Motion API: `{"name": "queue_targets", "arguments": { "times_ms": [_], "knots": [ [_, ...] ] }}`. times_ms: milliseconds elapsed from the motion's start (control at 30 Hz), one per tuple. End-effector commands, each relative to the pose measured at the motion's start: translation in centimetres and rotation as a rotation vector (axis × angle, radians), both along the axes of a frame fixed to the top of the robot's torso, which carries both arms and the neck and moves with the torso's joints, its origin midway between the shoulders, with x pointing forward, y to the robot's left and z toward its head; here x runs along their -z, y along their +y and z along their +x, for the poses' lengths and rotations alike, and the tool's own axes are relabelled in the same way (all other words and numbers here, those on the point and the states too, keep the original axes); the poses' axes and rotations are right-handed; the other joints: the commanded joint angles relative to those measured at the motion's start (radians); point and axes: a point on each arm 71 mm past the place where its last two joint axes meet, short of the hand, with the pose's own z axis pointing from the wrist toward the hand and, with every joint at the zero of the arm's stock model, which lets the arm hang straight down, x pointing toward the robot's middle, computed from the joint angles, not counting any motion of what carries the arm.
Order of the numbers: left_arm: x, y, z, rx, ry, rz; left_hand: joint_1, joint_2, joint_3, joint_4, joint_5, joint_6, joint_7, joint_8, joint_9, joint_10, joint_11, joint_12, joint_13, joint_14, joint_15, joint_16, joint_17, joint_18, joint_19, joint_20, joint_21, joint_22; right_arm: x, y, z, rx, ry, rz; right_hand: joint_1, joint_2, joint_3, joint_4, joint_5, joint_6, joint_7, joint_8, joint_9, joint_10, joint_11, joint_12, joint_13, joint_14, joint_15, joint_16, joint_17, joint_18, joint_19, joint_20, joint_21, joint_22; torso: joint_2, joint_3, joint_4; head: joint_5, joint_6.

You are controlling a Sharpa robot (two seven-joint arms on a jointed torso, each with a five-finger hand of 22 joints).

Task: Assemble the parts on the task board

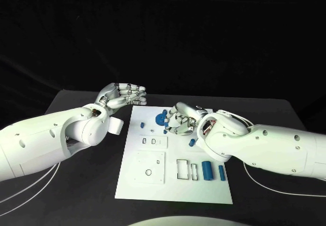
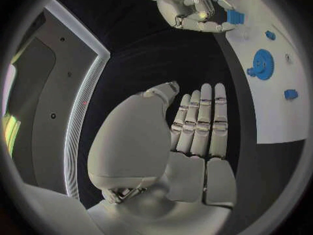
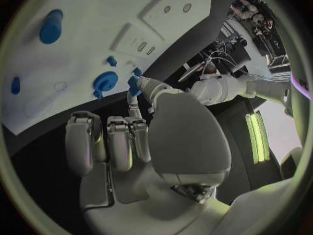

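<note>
The white task board (image 1: 176, 181) lies in the middle of the black table. My right hand (image 1: 181, 120) hovers over the board's far end and pinches a small blue part (image 3: 133, 83) between thumb and a fingertip; the left wrist view shows the same part (image 2: 233, 17) in that right hand (image 2: 192, 8). A blue gear (image 1: 160, 118) sits on the board just beside the pinched part. My left hand (image 1: 123, 95) hangs over the table off the board's far left corner. Its fingers (image 2: 199, 122) lie side by side and hold nothing.
Two blue cylinders (image 1: 207, 170) (image 1: 221, 172) lie near the board's near right edge beside a rectangular slot (image 1: 187, 169). Small blue parts (image 1: 142, 125) (image 1: 191, 142) stand on the board's middle. Black table surface (image 1: 88, 188) lies either side of the board.
</note>
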Motion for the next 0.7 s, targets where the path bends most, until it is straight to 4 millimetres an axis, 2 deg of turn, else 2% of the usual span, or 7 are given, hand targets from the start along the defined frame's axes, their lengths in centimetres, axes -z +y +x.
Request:
{"name": "queue_targets", "arguments": {
  "times_ms": [33, 100, 167, 400, 700],
  "knots": [
    [-0.1, -0.3, -0.1, 0.021, -0.003, -0.012, -0.008, 0.003, 0.005, 0.001, -0.003, -0.001, 0.005, -0.006, -0.001, 0.0, 0.006, -0.005, -0.001, -0.005, 0.004, -0.007, 0.001, 0.004, 0.002, 0.005, -0.001, -0.001, 0.8, 0.9, -0.4, -0.009, -0.024, -0.081, -0.001, 0.012, 0.004, 0.0, 0.006, 0.008, -0.008, 0.006, 0.014, 0.1, -0.008, -0.002, 0.257, 0.098, -0.005, 0.003, 0.232, -0.014, 0.014, -0.006, 0.006, 0.15, 0.0, -0.0018, 0.0008, 0.007, -0.001],
    [-0.1, -0.3, -0.1, 0.022, -0.003, -0.012, -0.008, 0.003, 0.005, 0.001, -0.003, -0.001, 0.005, -0.006, -0.001, 0.0, 0.006, -0.005, -0.001, -0.005, 0.004, -0.007, 0.001, 0.004, 0.002, 0.005, -0.001, -0.001, 1.2, 1.5, -0.7, -0.019, -0.024, -0.086, -0.001, 0.012, 0.004, 0.0, 0.006, 0.008, -0.008, 0.006, 0.014, 0.1, -0.008, -0.002, 0.257, 0.098, -0.005, 0.003, 0.232, -0.014, 0.014, -0.006, 0.006, 0.15, 0.001, -0.003, 0.0012, 0.008, -0.001],
    [-0.1, -0.4, -0.1, 0.023, -0.003, -0.012, -0.008, 0.003, 0.005, 0.001, -0.003, -0.001, 0.005, -0.006, -0.001, 0.0, 0.006, -0.005, -0.001, -0.005, 0.004, -0.007, 0.001, 0.004, 0.002, 0.005, -0.001, -0.001, 1.7, 2.0, -1.0, -0.03, -0.022, -0.091, -0.004, 0.012, 0.005, 0.001, 0.006, 0.008, -0.008, 0.007, 0.015, 0.1, -0.007, -0.001, 0.257, 0.098, -0.005, 0.003, 0.232, -0.014, 0.013, -0.006, 0.004, 0.148, 0.002, -0.0006, 0.0001, 0.011, -0.002],
    [-0.1, -0.3, -0.1, 0.023, -0.001, -0.012, -0.009, 0.003, 0.006, 0.0, -0.004, 0.0, 0.005, -0.006, -0.001, 0.001, 0.006, -0.005, -0.001, -0.005, 0.004, -0.007, 0.002, 0.004, 0.002, 0.005, -0.001, -0.001, 2.9, 3.0, -1.5, -0.04, -0.016, -0.114, -0.015, 0.009, 0.004, 0.002, 0.005, 0.007, -0.008, 0.007, 0.017, 0.1, -0.008, -0.001, 0.257, 0.097, -0.005, 0.002, 0.229, -0.014, 0.013, -0.007, 0.004, 0.148, 0.002, -0.0001, -0.0008, 0.019, -0.008],
    [-0.1, -0.3, -0.2, 0.024, 0.0, -0.012, -0.009, 0.003, 0.006, 0.0, -0.004, 0.0, 0.005, -0.006, -0.001, 0.001, 0.006, -0.005, -0.001, -0.005, 0.004, -0.007, 0.002, 0.004, 0.002, 0.005, -0.001, -0.001, 3.6, 3.6, -1.9, -0.044, -0.003, -0.125, -0.024, 0.003, 0.003, 0.003, 0.004, 0.006, -0.008, 0.007, 0.018, 0.099, -0.008, -0.003, 0.256, 0.097, -0.005, 0.002, 0.228, -0.014, 0.013, -0.007, 0.003, 0.148, 0.002, 0.0017, -0.0012, 0.027, -0.015]
  ]
}}
